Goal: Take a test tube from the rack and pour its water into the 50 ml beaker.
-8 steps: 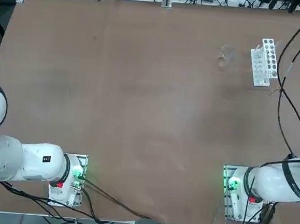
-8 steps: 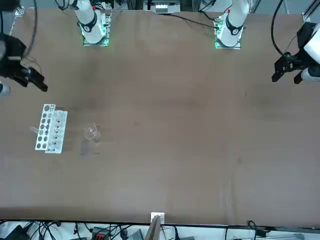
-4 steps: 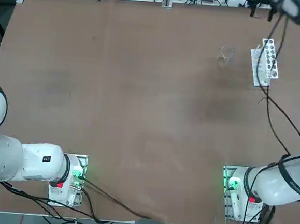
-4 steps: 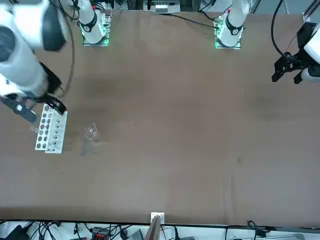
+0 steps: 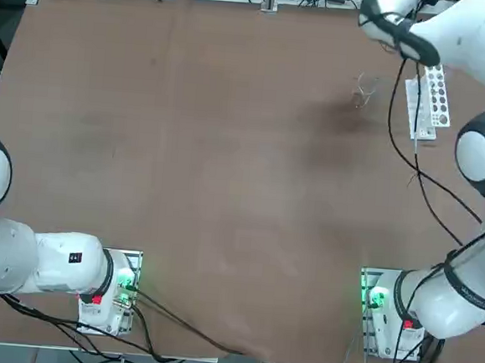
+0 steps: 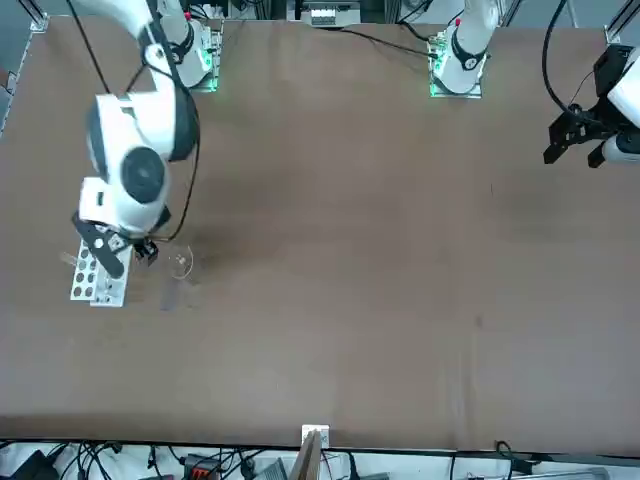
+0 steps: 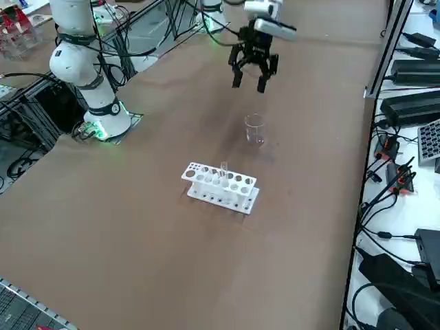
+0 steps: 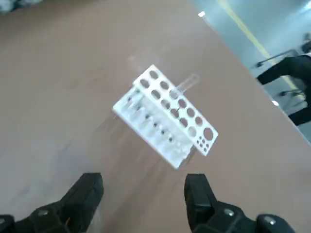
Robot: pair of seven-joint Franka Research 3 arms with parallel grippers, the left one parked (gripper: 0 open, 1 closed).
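Test tube upright in rack, beaker nearby; right gripper wide, empty, above.

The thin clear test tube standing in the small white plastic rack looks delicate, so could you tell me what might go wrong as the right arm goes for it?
1. The thin clear test tube is barely visible; the open right gripper, above the table, could misjudge it and knock the small white plastic rack.
2. The tiny transparent glass beaker stands close beside the rack; a sweeping arm might tip it.

Only rack & beaker obstruct table.
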